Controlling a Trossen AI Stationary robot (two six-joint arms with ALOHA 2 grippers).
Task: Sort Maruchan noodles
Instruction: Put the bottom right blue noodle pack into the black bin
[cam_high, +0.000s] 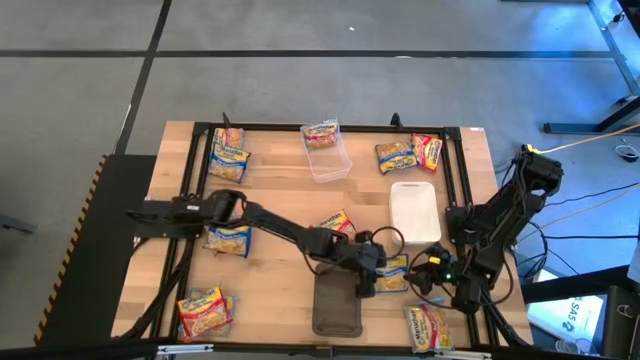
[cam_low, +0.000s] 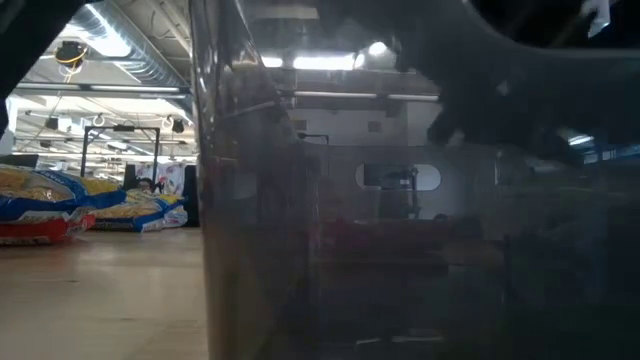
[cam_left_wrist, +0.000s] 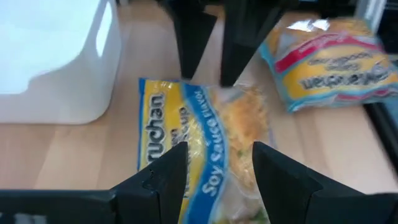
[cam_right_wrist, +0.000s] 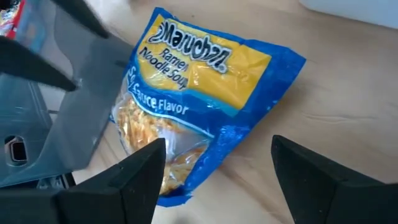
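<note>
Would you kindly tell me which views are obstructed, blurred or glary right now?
Low view: a dark, see-through object close to the lens fills most of the frame; ceiling lights glare above, and only a few noodle packets show at far left. Left wrist view: the red-banded packet is smeared. Right wrist view: the blue soy sauce packet reads sharply. High view: even light, a blue cast at the upper right.

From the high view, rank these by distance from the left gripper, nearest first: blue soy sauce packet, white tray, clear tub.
From the left gripper:
1. Blue soy sauce packet, right beside the fingers.
2. White tray, beyond it, right of centre.
3. Clear tub, far edge, middle.
</note>
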